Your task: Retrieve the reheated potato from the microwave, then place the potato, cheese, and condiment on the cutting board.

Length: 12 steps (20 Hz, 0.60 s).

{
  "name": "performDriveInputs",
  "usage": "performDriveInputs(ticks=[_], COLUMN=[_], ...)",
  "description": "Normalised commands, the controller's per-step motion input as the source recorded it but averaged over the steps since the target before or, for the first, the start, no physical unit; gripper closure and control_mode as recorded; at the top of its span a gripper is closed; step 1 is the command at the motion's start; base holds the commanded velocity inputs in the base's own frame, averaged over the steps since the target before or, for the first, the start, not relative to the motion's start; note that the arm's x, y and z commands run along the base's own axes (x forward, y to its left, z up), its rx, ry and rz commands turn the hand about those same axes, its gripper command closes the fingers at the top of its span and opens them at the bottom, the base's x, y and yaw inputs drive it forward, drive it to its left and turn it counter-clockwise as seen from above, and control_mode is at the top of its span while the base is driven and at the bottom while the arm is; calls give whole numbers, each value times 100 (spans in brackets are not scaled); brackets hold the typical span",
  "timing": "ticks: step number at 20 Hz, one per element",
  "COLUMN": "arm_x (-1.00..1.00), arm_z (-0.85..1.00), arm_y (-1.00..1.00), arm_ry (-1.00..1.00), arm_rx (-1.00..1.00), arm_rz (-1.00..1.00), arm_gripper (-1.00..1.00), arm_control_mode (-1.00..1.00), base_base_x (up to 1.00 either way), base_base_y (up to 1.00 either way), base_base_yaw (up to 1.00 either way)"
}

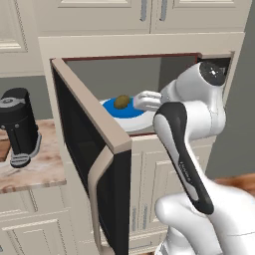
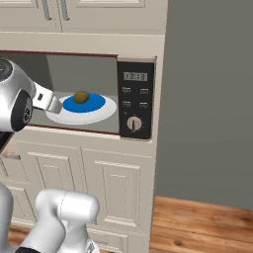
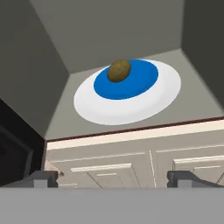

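Potato [image 3: 119, 71] retrieval is the step in hand: the olive-brown lump is seen ahead of and beyond the gripper [image 3: 112, 178], lying on the blue centre of a white plate [image 3: 162, 98] inside the microwave [image 2: 136, 74], whose door [image 1: 94, 164] stands swung open. The jaws are spread wide and nothing is held. A good grasp is judged to need the hand carried forward over the sill and the fingers lowered to either side of the potato's narrower width, kept just clear of the plate so it is not dragged. Closing should be gentle, since a smooth oval may roll. From the base views the fingertips are in sight ahead of the wrist, but the potato's underside cannot be made out.
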Motion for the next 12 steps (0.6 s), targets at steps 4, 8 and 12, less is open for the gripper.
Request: performDriveInputs(ticks=[4, 8, 12], arm_x=[70, 59, 47], arm_z=[0, -2, -12], arm_y=[-8, -3, 0], arm_ry=[-1, 0, 0], arm_rx=[-9, -2, 0], arm_rz=[-5, -2, 0], arm_gripper=[-100, -100, -100], arm_control_mode=[-100, -100, -100], base_base_x=[0, 0, 0], base_base_y=[0, 0, 0], base_base_yaw=[0, 0, 0])
